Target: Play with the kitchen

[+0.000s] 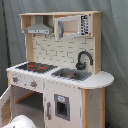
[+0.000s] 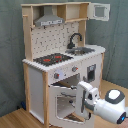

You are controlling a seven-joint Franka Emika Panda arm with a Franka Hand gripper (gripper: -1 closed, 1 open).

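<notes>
We see the kitchen (image 2: 62, 60) standing against a grey backdrop in both exterior views. In the second exterior view, left to right: grey hood (image 2: 48, 21) up top, black-red hob (image 2: 52, 59) below it, then the black faucet (image 2: 75, 39) over the silver sink (image 2: 82, 50). The windowed oven door (image 2: 67, 102) hangs open at the front. At the second exterior view's right, the hand (image 2: 86, 98) sits right at that door; it is spread, not pinching.
</notes>
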